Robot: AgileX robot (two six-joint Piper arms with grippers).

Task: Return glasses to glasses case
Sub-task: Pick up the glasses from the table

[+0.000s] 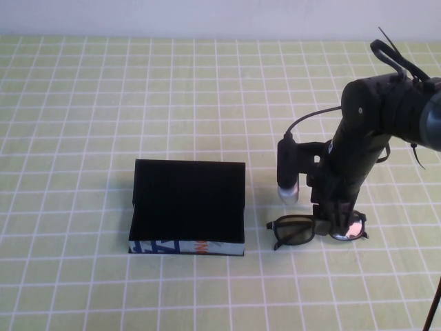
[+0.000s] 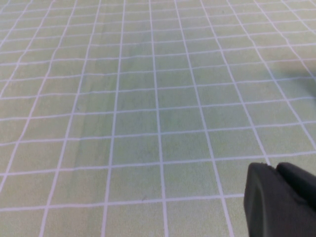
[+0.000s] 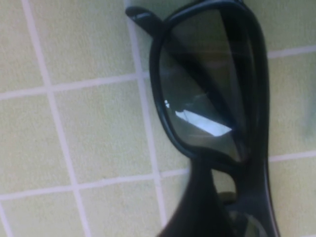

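Observation:
The black glasses lie on the green checked cloth, right of the glasses case. The case is a black box with a blue, white and orange front strip. My right gripper is down on the glasses' bridge, between the two lenses. In the right wrist view one lens shows right of centre and a dark finger presses against the bridge. My left gripper is shut and empty over bare cloth. It is out of the high view.
The green cloth with a white grid covers the whole table. A white wall runs along the far edge. The right arm's cables stick up at the far right.

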